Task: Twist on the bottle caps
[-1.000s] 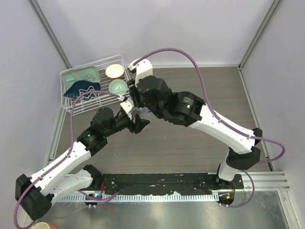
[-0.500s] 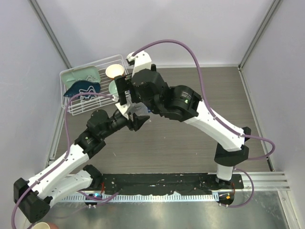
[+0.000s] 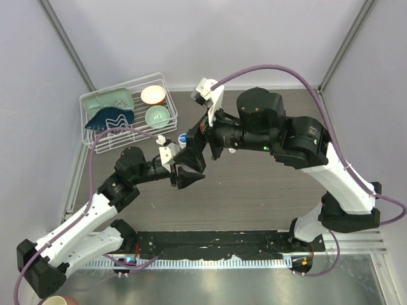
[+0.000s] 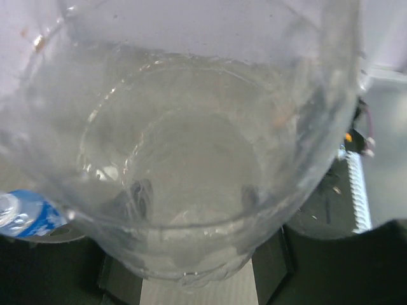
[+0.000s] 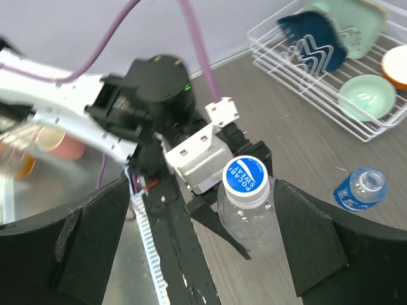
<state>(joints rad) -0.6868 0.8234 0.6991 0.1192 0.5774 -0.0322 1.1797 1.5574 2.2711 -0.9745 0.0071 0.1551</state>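
A plain clear bottle (image 5: 251, 219) stands upright above the table, with my left gripper (image 3: 186, 166) shut on its lower body. It fills the left wrist view (image 4: 191, 146). A white cap with a blue printed top (image 5: 246, 181) sits on its neck. My right gripper (image 5: 202, 189) is open, its black fingers (image 5: 305, 235) standing wide on either side of the capped neck without touching it. The blue-labelled bottle (image 5: 357, 189) stands on the table with an open mouth; it also shows in the left wrist view (image 4: 25, 215).
A white wire rack (image 3: 108, 141) at the back left holds a cream bowl (image 3: 153, 94), a green bowl (image 3: 157, 115) and green and blue dishes (image 3: 109, 109). The two arms cross closely over the table's middle. Grey walls stand on the left, right and far sides.
My right gripper has opened and let go of the cap, and the right arm has swung back toward the right. My left gripper still holds the plain bottle.
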